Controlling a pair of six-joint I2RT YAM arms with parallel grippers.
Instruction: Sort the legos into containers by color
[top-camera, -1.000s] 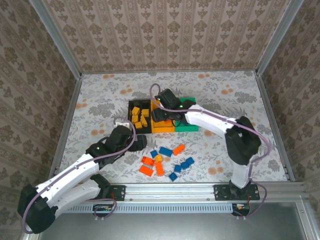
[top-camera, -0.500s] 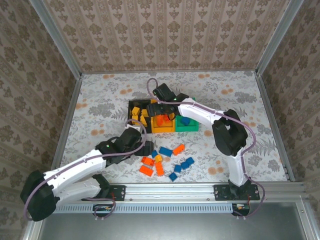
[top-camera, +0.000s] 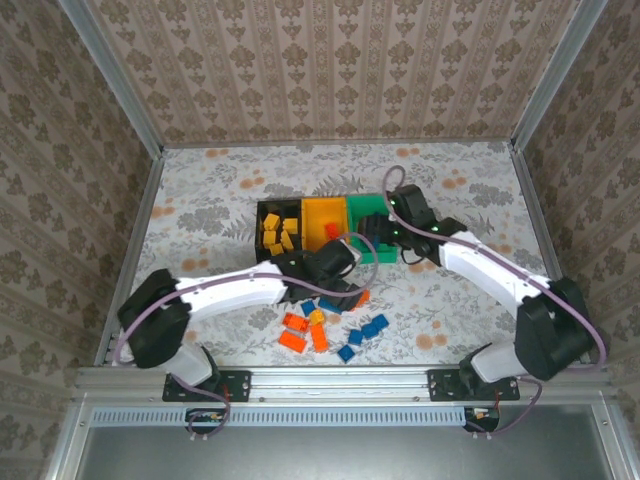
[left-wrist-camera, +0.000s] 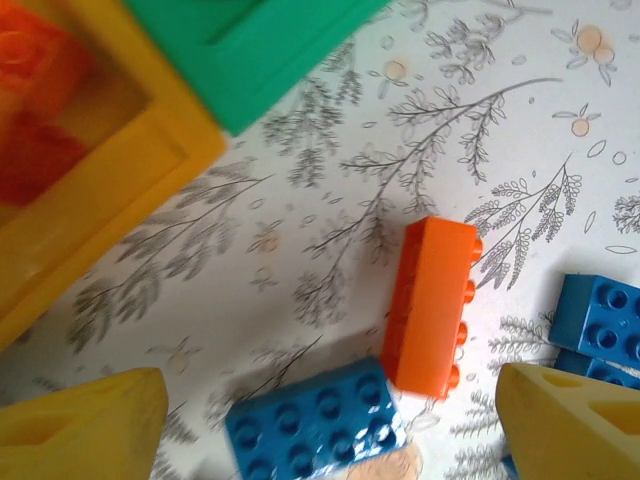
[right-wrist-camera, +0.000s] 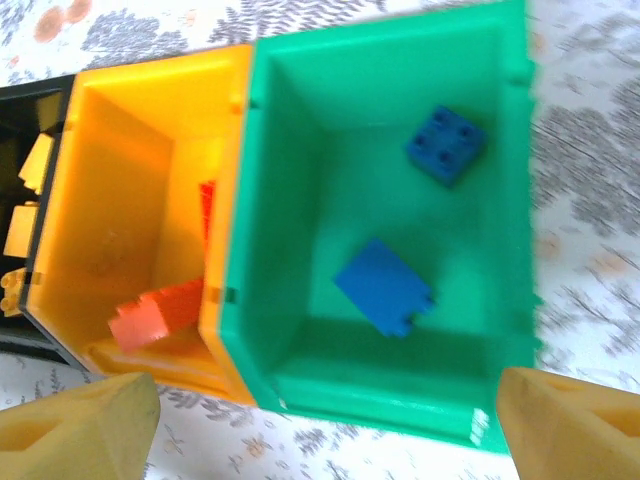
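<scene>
The three bins are sitting joined in a row around the middle of the desk. The black bin is toward the left edge, the yellow-orange bin is in the centre and the green bin is toward the right edge.

The right arm is reaching in from the near right corner. The right fingers are hanging spread wide above the green bin, holding nothing. Below them, two blue bricks are lying apart on the green floor. A few red-orange bricks are resting in the yellow-orange bin against the wall it shares with the green one. Yellow bricks are piling up in the black bin.

The left arm is stretching across from the near left corner. The left fingers are hovering low over the desk just in front of the bins, also parted and gripping nothing. Between them an orange brick is lying flat on the flowered surface. A blue brick is sitting just beside its nearer end. Another blue one is showing close to the right-hand finger.

The rest of the loose bricks are scattered between the bins and the near edge of the desk. Red-orange ones and a yellow one are clustering to the left, and several blue ones are spreading to the right.
</scene>
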